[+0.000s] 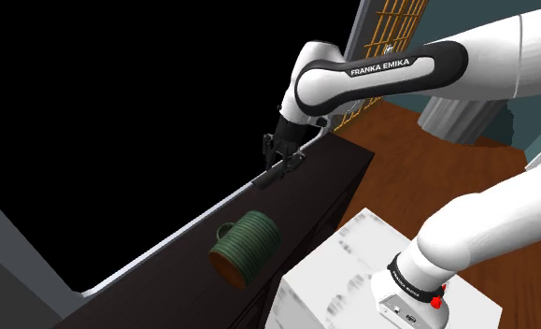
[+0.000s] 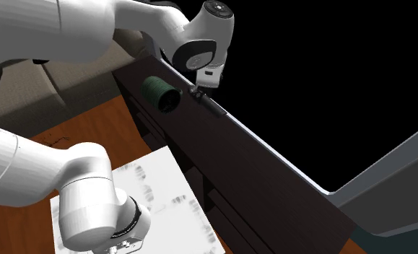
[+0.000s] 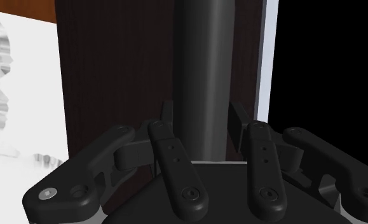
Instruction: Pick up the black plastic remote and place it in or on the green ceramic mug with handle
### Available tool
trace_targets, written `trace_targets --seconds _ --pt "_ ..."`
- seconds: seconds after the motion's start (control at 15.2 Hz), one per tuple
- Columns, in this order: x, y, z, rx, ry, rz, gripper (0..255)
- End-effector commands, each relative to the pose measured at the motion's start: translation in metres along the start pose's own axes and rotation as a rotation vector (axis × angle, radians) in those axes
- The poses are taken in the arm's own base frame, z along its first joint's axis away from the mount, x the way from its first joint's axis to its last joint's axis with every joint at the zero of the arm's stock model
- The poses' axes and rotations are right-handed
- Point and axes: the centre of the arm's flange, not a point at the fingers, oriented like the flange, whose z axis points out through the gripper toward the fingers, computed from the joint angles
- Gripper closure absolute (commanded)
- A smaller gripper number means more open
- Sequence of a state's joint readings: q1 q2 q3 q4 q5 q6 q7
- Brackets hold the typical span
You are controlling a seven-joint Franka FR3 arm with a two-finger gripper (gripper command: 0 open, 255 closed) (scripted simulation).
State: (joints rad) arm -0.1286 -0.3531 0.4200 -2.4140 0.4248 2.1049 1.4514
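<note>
A long black remote (image 1: 270,177) (image 2: 212,106) (image 3: 201,70) lies along the far edge of the dark table (image 1: 338,187). My gripper (image 1: 283,161) (image 2: 201,92) (image 3: 203,130) is shut on one end of it, and the fingers (image 3: 168,114) press its two sides. I cannot tell whether the remote is touching the tabletop. The green ribbed mug (image 1: 246,245) (image 2: 161,93) lies on its side on the table. It sits towards the shoulder view's lower left of the gripper, apart from the remote. In the second exterior view its opening faces the camera.
A pale strip (image 1: 184,229) runs along the table's far edge, with a black area beyond it. My white stand (image 1: 352,276) (image 2: 149,195) is beside the table's near side on a wooden floor (image 1: 418,150). A window with a grille (image 1: 394,28) is at the back.
</note>
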Motion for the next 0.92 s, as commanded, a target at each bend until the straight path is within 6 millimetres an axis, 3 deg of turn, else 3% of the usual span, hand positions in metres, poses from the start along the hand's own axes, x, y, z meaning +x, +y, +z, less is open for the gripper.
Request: trace_targets --seconds 0.0,0.73,0.86 --pt "-0.004 0.0 -0.01 0.0 0.0 0.0 255" --pt "-0.017 -0.002 -0.065 0.0 0.0 0.0 255" --pt "-0.041 0.006 -0.058 0.0 0.0 0.0 255"
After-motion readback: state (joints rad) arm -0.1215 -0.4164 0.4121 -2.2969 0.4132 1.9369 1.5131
